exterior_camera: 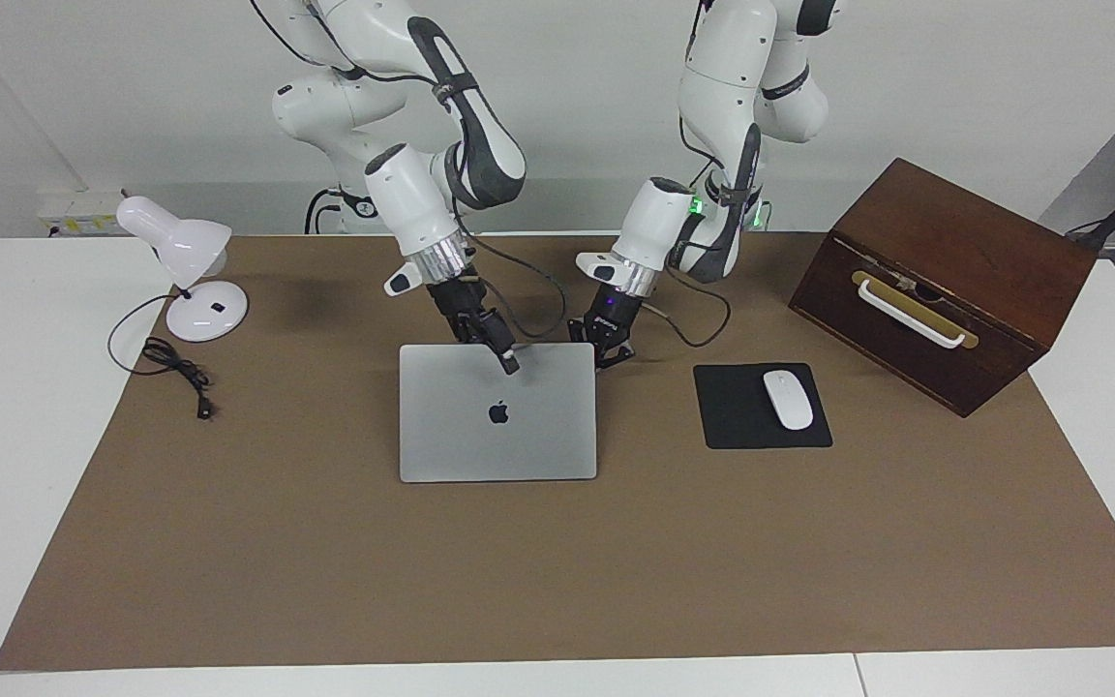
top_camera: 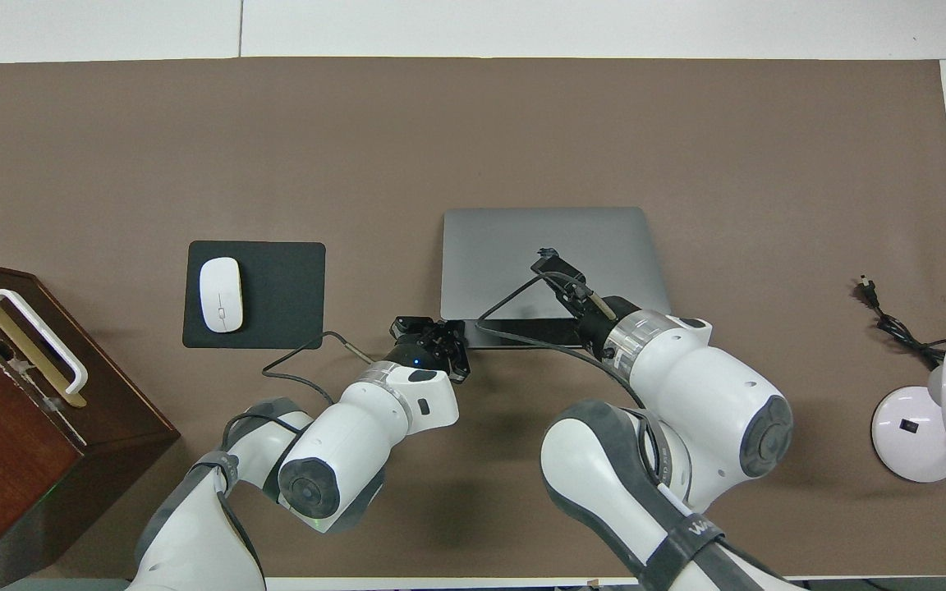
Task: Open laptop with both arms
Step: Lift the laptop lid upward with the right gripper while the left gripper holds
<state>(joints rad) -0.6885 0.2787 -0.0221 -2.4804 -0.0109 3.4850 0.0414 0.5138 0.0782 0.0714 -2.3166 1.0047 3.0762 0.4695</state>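
The silver-grey laptop lies mid-table with its lid partly raised, the apple logo facing away from the robots. In the overhead view the laptop shows a dark strip of its base under the lifted edge. My right gripper is at the lid's raised edge, one finger on the lid's outer face; it also shows in the overhead view. My left gripper is low at the laptop's base corner toward the left arm's end, also in the overhead view.
A black mouse pad with a white mouse lies beside the laptop toward the left arm's end. A brown wooden box with a white handle stands past it. A white desk lamp and its cord are toward the right arm's end.
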